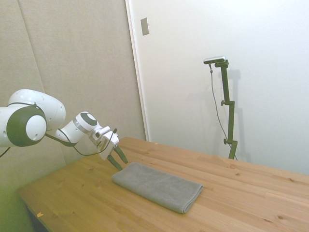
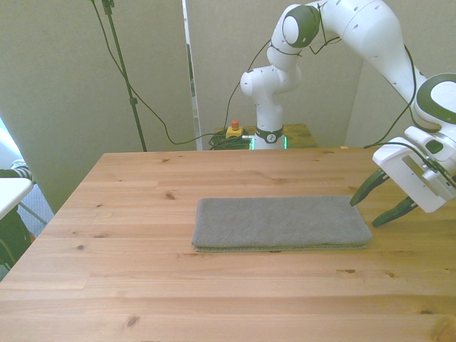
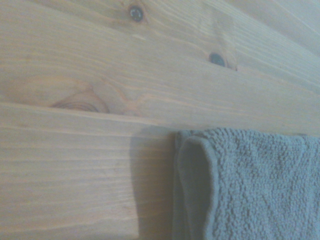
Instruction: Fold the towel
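The towel (image 2: pixel 281 222) lies flat on the table (image 2: pixel 142 299), a grey rectangle already doubled into layers, its long sides running across the front view. The pincer (image 2: pixel 380 203) hangs just off the towel's short end at the front view's right, tilted down toward that end, its two dark fingers (image 2: pixel 368 189) spread apart and holding nothing. In the side view the fingertips sit just above the table, close beside that short end of the cloth, not touching it. The wrist view shows the rolled, layered edge of the towel (image 3: pixel 240 185) against bare planks.

The step in hand looks like the approach to grip that short end. To do it well, the pincer should probably come lower and slide one finger under the whole stack of layers, so the fold carries every layer and not just the top one. A grip near the middle of the short edge, rather than at a corner, would likely keep the cloth from twisting as it is drawn over toward the far end.
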Tool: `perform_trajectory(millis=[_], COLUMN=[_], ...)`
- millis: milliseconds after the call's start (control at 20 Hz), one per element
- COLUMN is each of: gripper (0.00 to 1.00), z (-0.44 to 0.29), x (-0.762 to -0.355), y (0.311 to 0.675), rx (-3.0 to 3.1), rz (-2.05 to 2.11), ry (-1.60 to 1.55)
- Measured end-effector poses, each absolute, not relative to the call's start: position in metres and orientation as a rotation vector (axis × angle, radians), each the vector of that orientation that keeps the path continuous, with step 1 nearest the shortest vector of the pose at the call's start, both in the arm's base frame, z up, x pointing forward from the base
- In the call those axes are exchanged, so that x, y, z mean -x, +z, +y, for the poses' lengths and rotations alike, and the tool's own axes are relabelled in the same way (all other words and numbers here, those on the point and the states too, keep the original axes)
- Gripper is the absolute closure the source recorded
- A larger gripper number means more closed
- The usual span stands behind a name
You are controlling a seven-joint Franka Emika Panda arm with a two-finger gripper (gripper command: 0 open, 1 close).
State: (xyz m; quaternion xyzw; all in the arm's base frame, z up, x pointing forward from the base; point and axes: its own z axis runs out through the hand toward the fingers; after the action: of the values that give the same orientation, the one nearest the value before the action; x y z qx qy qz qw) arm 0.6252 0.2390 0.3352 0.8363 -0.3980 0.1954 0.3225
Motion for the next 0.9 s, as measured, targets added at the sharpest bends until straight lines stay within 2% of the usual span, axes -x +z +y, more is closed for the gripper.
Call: perform_trajectory(millis=[50, 100, 400, 900], gripper=[0.0, 1.0, 1.0, 1.0], z=[0.235, 0.229, 0.199, 0.193], x=[-0.626, -0.626, -0.626, -0.623], y=[0.334, 0.333, 0.33, 0.324], rx=[-2.188, -2.179, -2.154, -2.18], rz=[-1.048, -1.051, -1.07, -1.063], ry=[0.509, 0.503, 0.479, 0.482])
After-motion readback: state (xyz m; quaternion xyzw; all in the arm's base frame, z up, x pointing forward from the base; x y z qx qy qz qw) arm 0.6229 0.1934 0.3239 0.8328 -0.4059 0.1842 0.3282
